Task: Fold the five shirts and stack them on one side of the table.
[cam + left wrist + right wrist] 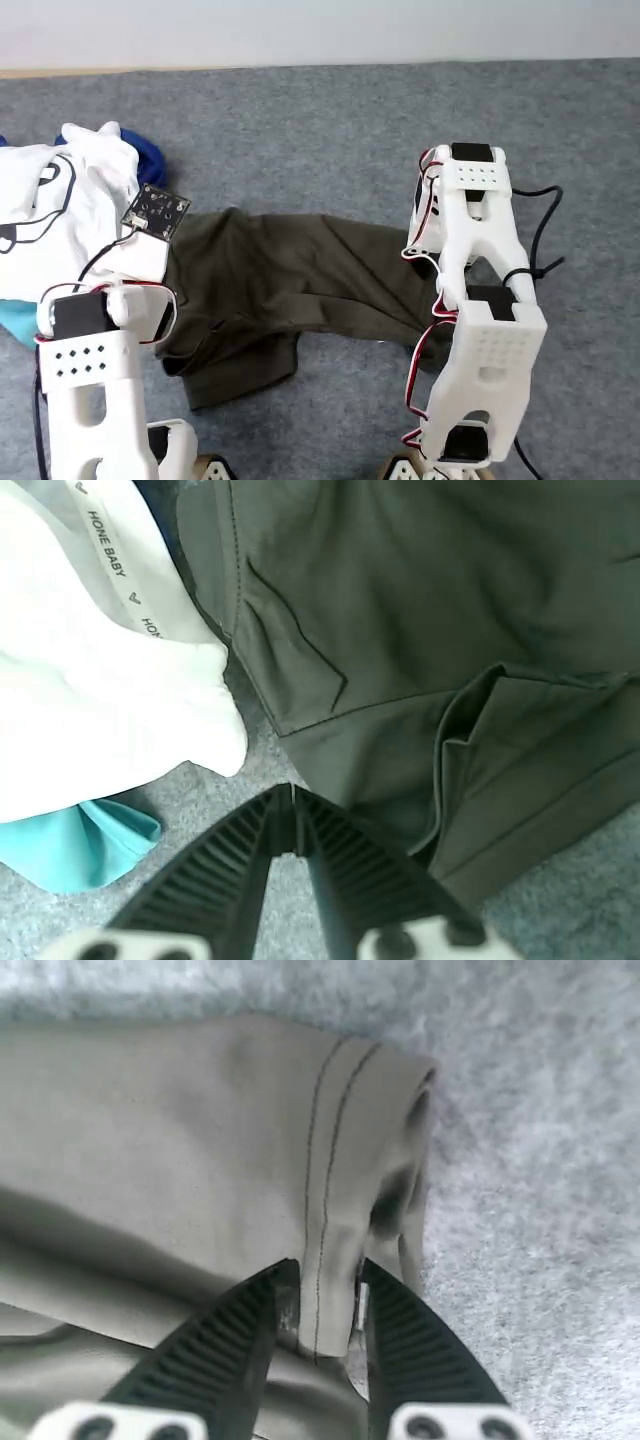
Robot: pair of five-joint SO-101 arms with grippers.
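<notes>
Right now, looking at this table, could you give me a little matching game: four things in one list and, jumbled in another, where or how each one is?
Things:
1. dark olive shirt
2. white shirt
3. left end effector
4. right end effector

States:
a. shut, holding nothing
b. part open around a stitched edge of fabric
c. lying over turquoise cloth
d. spread across the middle of the table

Pairs: 1-d, 2-c, 3-a, 4-b.
</notes>
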